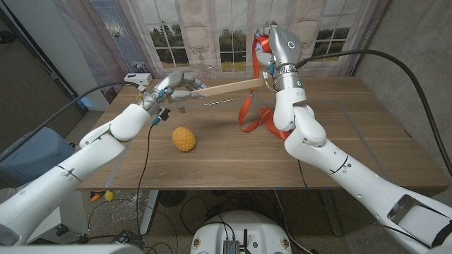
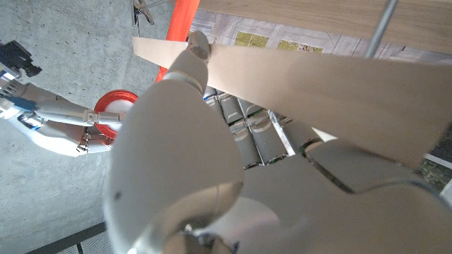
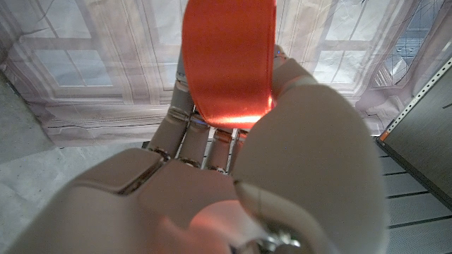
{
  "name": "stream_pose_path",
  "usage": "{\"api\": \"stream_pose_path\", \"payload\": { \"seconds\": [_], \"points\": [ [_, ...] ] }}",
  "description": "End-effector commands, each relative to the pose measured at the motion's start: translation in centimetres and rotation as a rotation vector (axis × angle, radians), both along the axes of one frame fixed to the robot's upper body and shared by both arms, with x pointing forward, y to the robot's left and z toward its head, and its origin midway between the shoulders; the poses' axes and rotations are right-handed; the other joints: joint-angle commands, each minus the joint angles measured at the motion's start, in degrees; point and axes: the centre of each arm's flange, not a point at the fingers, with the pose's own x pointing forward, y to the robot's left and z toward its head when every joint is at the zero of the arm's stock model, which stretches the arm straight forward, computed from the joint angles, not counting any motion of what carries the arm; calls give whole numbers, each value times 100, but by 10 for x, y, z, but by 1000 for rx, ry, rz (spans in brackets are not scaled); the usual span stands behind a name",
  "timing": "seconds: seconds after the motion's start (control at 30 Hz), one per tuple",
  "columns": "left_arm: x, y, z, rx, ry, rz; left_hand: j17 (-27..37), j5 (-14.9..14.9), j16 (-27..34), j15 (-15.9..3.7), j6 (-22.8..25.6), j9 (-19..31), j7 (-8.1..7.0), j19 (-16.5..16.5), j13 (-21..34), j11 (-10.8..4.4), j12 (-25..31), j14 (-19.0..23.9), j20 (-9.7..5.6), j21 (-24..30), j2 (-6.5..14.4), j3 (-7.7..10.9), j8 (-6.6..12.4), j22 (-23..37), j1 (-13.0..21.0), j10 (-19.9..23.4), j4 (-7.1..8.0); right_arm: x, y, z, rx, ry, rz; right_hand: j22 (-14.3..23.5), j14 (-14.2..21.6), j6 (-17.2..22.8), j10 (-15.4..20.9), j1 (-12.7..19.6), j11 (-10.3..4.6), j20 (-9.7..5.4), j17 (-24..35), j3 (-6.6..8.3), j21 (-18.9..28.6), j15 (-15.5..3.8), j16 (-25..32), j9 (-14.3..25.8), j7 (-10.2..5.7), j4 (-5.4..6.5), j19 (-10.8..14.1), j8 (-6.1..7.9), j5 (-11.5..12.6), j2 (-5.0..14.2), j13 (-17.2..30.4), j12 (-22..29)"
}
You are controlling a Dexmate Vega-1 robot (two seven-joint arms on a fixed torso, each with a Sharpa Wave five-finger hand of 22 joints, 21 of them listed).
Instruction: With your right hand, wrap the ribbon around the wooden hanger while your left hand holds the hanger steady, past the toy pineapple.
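Overhead, right hand [image 1: 272,56] grips the ribbon [image 1: 248,113] raised; left hand [image 1: 173,83] holds the hanger [image 1: 226,87] level

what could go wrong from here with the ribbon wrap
1. The left hand grips the wooden hanger at one end only, so a pull from the ribbon could tilt or twist it.
2. The right hand holds the ribbon up high; if its hold slips, the wrap may loosen.
3. The ribbon's loose tail lies on the table near the right arm and could snag. The toy pineapple sits clear.
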Motion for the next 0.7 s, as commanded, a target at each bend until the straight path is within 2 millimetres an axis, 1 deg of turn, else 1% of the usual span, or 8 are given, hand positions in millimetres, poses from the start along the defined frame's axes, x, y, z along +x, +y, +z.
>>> {"api": "stream_pose_path", "payload": {
  "seconds": [0.03,0.17,0.2,0.47,0.7],
  "points": [
    [3,-7,10,11,19,19,18,34,-2,-661,138,31,155,-22,23,5,-25,356,-132,49,584,156,36,17,576,40,107,-26,9,-5,-71,-81,37,-3,810,65,286,1114,227,-663,22,64,39,-1241,5,7,9,-4,-11,-3,47,1048,35,37],
    [5,-10,14,14,21,33,25,34,-7,-660,142,35,158,-31,30,-9,-34,362,-133,59,584,162,31,14,573,40,109,-39,5,-15,-72,-108,37,-19,816,80,286,1113,226,-663,26,67,55,-1243,5,3,6,-4,-16,-6,46,1047,44,30],
    [5,-10,14,14,21,33,27,34,-10,-660,140,35,156,-31,33,-9,-34,360,-130,61,584,163,28,14,573,41,109,-39,5,-15,-72,-109,37,-22,818,80,290,1113,226,-663,29,68,58,-1244,6,3,4,-5,-18,-8,46,1047,45,30],
    [12,-14,22,10,22,50,40,35,-20,-662,142,44,163,-40,38,-2,-49,369,-132,83,580,175,16,10,573,54,108,-61,-5,-37,-62,-154,33,-53,823,85,299,1111,228,-663,37,74,90,-1242,4,-4,-2,-5,-30,-24,46,1045,61,18],
    [16,-18,29,13,20,59,51,34,-25,-662,152,49,164,-42,53,-8,-61,384,-130,101,576,184,9,7,570,53,108,-76,-14,-65,-33,-154,40,-82,817,87,295,1108,215,-664,40,81,117,-1241,-6,-10,-7,-4,-44,-39,46,1044,77,4]
  ]
}}
